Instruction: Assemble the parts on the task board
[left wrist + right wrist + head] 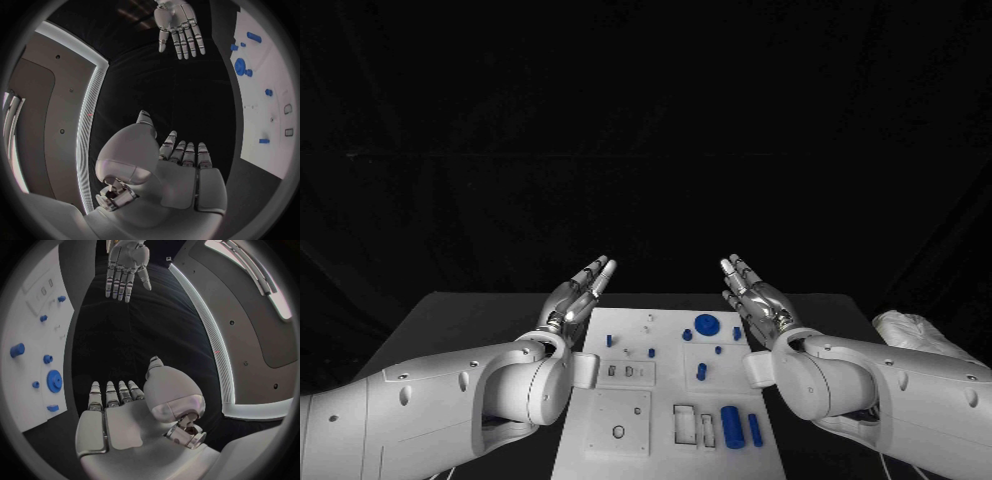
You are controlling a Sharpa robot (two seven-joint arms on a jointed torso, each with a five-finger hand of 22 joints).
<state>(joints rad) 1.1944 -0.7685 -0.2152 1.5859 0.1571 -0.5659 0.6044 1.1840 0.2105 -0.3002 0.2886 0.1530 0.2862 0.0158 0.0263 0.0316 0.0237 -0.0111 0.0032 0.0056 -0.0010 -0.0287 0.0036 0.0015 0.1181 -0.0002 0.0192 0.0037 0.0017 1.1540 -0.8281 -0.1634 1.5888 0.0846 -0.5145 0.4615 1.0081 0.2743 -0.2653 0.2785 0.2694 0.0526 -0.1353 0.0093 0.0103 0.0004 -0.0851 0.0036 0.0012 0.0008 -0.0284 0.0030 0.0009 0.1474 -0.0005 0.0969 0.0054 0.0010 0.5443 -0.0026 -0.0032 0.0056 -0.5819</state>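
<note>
The white task board [625, 425] lies in the middle of the black table, between my two arms. On it lie small blue parts: a round blue gear [707, 323] at the far end, a small peg [701, 371] mid-board, and two blue cylinders [731, 427] near the front. My left hand [580, 288] is raised above the board's far left corner, fingers straight and apart, holding nothing. My right hand [753, 291] mirrors it over the far right corner, also empty. The left wrist view shows the left hand [181, 165], the right hand [180, 27] and the board [265, 90]. The right wrist view shows the right hand [119, 405], the left hand [127, 265] and the gear [54, 377].
The board has rectangular cut-outs [684, 424] near its front edge and a square plate with a ring [619, 424] at front left. A crumpled white cloth [917, 332] lies beyond the table's right edge. Black curtain hangs behind the table.
</note>
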